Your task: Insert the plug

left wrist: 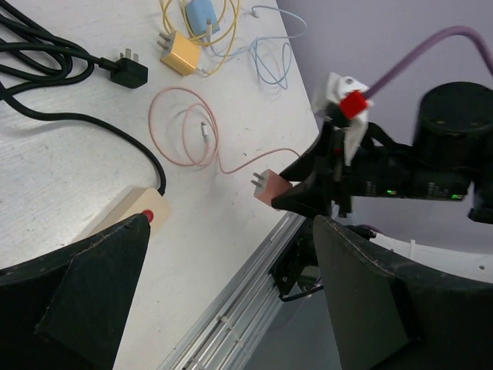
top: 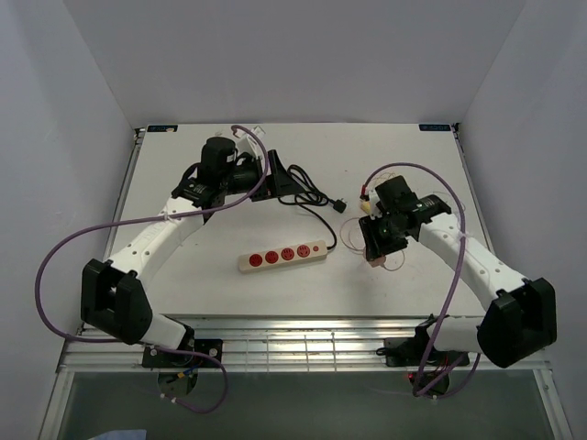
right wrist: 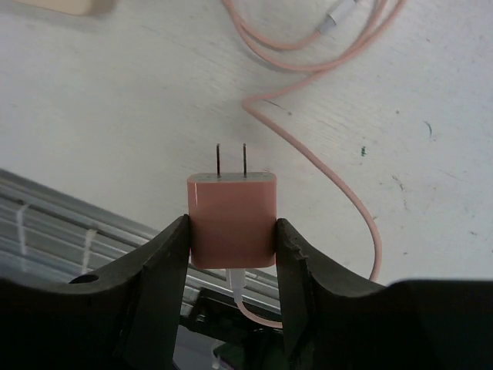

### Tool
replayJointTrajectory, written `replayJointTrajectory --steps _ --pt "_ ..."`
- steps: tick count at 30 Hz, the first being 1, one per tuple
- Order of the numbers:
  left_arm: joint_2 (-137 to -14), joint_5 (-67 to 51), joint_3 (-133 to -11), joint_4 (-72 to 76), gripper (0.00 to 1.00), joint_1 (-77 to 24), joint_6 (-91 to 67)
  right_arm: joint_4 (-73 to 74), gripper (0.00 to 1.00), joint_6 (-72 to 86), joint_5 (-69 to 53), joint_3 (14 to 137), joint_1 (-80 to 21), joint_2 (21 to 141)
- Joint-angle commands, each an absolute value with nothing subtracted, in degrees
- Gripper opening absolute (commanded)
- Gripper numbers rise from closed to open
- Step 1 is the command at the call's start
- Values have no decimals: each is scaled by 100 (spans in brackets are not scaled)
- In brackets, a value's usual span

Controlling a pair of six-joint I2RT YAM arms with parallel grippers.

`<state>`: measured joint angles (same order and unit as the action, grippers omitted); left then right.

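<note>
The pink plug is a small charger with two prongs that point away from the wrist. My right gripper is shut on its sides and holds it just above the table. In the top view that gripper hangs to the right of the beige power strip, a short gap from the strip's end. The strip has four red sockets and a red switch. My left gripper is open and empty, up at the back left. From there it sees the plug and the strip's corner.
The strip's black cable coils behind it and ends in a black plug. A yellow charger, a blue charger and a loose pink cord lie at the right. The metal front rail borders the table.
</note>
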<state>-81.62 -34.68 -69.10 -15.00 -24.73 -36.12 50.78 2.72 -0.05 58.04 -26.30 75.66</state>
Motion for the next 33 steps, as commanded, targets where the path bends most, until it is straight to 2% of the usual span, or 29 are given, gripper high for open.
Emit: replayJointTrajectory --steps 1,5,11,17,22,33 --pt "-8235 -3515 -7154 -1564 98 -2470 -3454 5011 22 186 -1307 6380 -2567 6936" --pt "-8463 -4401 -7242 -1171 98 -2470 -3532 3976 23 -367 -2608 6617 -2522 6548" --pt "-8578 -5693 -7251 -563 98 -2636 -3902 2701 23 -1054 -2768 6443 -2522 6425" --pt "-8753 -5845 -7356 -404 98 -2742 -4210 1574 23 -1828 -3349 6117 -2522 6214" --pt "-9254 -5827 -7645 -431 98 -3093 -4394 1889 24 -2530 -3358 6214 -2531 6231" --pt "-10002 -5502 -8340 -642 98 -3524 -4482 1811 25 -2698 -3322 6126 -2549 6117"
